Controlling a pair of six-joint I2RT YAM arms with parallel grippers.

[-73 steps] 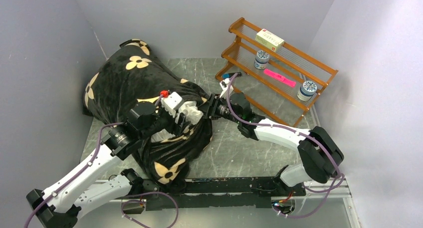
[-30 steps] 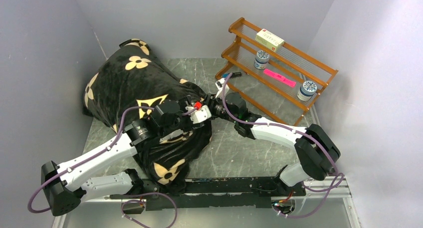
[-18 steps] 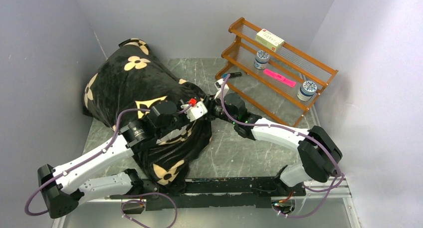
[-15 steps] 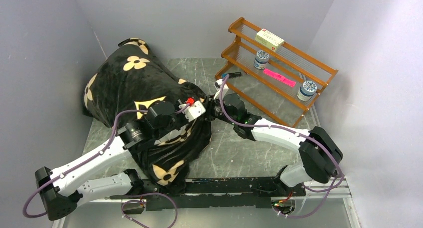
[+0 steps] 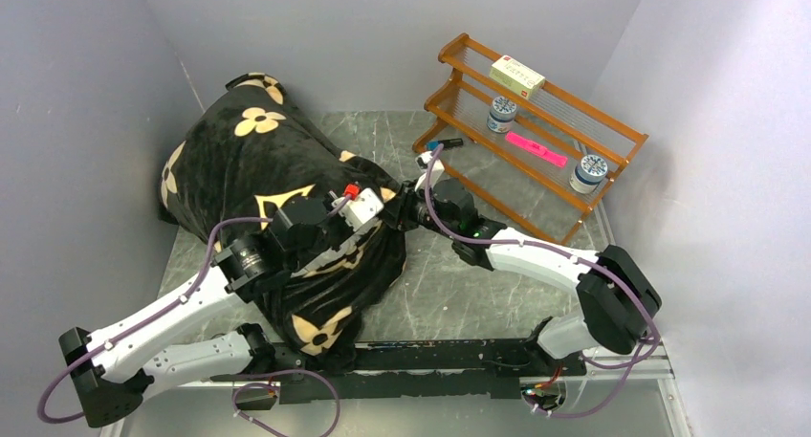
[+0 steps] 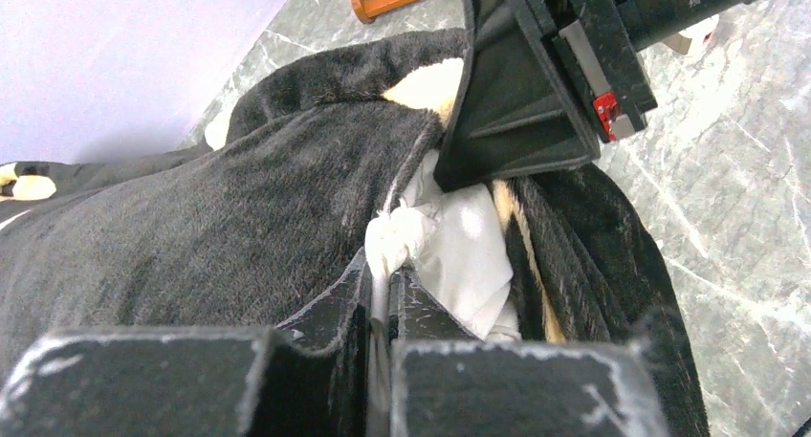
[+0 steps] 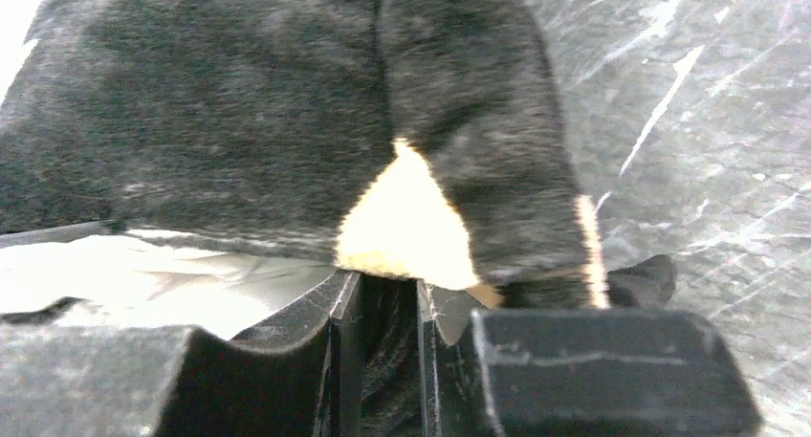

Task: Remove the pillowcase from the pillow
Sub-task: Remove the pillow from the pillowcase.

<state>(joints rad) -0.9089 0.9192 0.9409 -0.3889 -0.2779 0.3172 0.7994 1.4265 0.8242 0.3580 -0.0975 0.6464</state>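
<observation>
The left arm (image 5: 182,308) reaches from its base at the near left, forward and rightward, its forearm lying across the large black plush pillowcase with tan flower motifs (image 5: 239,160). The left gripper (image 6: 383,294) points to the right at the cover's open mouth, jaws pressed tight on a bunched corner of the plain white pillow (image 6: 459,255). The right arm (image 5: 536,255) bends at a raised elbow on the near right, and its forearm runs left and low over the grey marbled table (image 5: 459,294). The right gripper (image 7: 383,313) meets the left one nose to nose at the mouth. Its jaws stand narrow, with the pillowcase hem between them, not yet pinched, beside a tan petal.

The covered pillow lies on the left part of the table. Its long axis runs from the far-left corner to the near edge, and the mouth faces right, where white shows between the black edges.
</observation>
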